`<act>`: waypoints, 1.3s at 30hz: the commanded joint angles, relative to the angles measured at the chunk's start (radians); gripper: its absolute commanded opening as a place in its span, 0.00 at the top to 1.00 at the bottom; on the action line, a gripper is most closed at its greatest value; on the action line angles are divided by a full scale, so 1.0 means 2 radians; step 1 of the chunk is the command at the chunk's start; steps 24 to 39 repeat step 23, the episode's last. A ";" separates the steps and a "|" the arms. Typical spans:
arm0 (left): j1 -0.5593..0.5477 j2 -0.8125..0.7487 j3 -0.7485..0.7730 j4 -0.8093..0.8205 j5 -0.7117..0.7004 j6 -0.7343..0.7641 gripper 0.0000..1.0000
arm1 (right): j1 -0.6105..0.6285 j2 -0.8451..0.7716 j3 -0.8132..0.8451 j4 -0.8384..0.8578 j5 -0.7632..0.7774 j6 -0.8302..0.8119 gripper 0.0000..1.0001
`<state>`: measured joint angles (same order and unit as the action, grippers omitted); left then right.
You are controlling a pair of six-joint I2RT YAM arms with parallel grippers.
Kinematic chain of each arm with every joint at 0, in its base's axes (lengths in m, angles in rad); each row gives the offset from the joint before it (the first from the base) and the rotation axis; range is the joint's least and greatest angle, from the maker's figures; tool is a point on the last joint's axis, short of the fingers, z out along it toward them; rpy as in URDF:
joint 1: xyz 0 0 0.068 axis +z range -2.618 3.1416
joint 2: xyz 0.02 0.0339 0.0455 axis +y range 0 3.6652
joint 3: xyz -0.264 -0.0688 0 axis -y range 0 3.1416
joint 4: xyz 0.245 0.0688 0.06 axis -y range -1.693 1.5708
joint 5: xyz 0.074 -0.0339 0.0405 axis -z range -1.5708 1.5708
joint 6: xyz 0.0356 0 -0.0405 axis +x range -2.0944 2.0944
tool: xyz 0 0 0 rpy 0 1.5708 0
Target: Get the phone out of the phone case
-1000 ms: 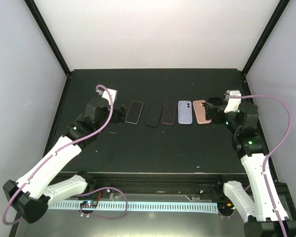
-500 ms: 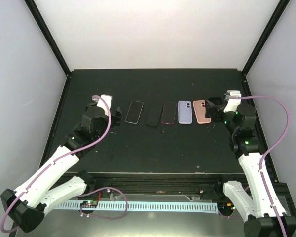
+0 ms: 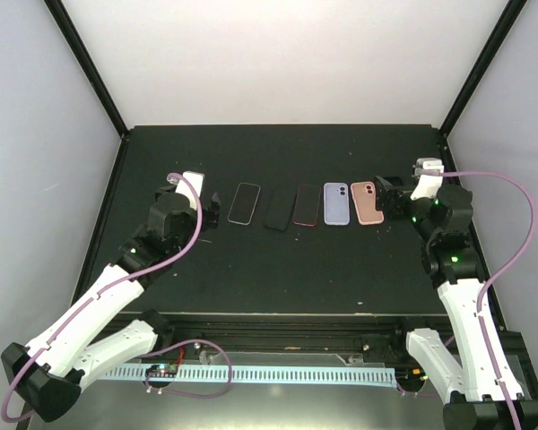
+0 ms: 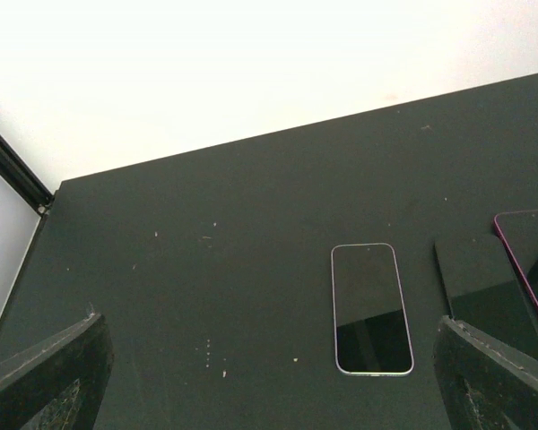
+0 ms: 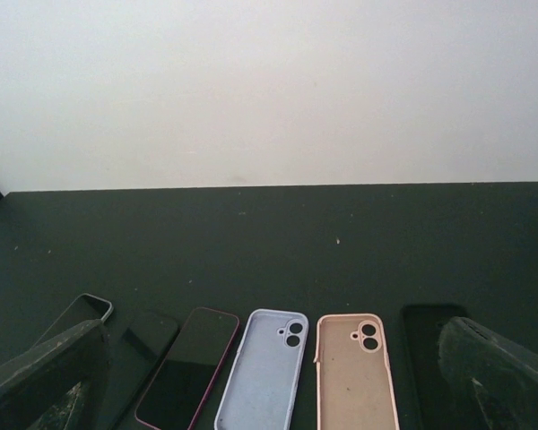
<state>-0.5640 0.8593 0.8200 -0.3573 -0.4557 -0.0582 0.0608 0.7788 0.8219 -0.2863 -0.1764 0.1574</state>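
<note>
Several phones and cases lie in a row on the black table. The phone in the magenta case (image 3: 307, 205) lies screen up in the middle and also shows in the right wrist view (image 5: 190, 363). Left of it are a bare black phone (image 3: 277, 211) and a silver-edged phone (image 3: 244, 203), which lies ahead in the left wrist view (image 4: 369, 307). My left gripper (image 3: 212, 211) is open and empty, just left of the silver-edged phone. My right gripper (image 3: 383, 199) is open and empty at the row's right end, beside the pink case (image 3: 368, 202).
An empty lavender case (image 5: 264, 367) and the empty pink case (image 5: 357, 372) lie inside up, right of the magenta-cased phone. A black case (image 5: 435, 358) lies at the far right by my right finger. White walls and black frame posts enclose the table (image 3: 278, 260).
My left gripper has drawn back to the left, away from the silver-edged phone. My right gripper has shifted slightly toward the back. No phone or case has moved.
</note>
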 commanded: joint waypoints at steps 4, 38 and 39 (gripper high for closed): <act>0.003 -0.003 0.005 0.016 -0.011 0.010 0.01 | -0.001 -0.004 0.000 0.002 -0.027 -0.026 0.00; 0.003 0.003 0.007 0.009 -0.017 0.010 0.01 | -0.002 -0.004 -0.006 0.006 -0.046 -0.031 0.00; 0.003 0.003 0.007 0.009 -0.017 0.010 0.01 | -0.002 -0.004 -0.006 0.006 -0.046 -0.031 0.00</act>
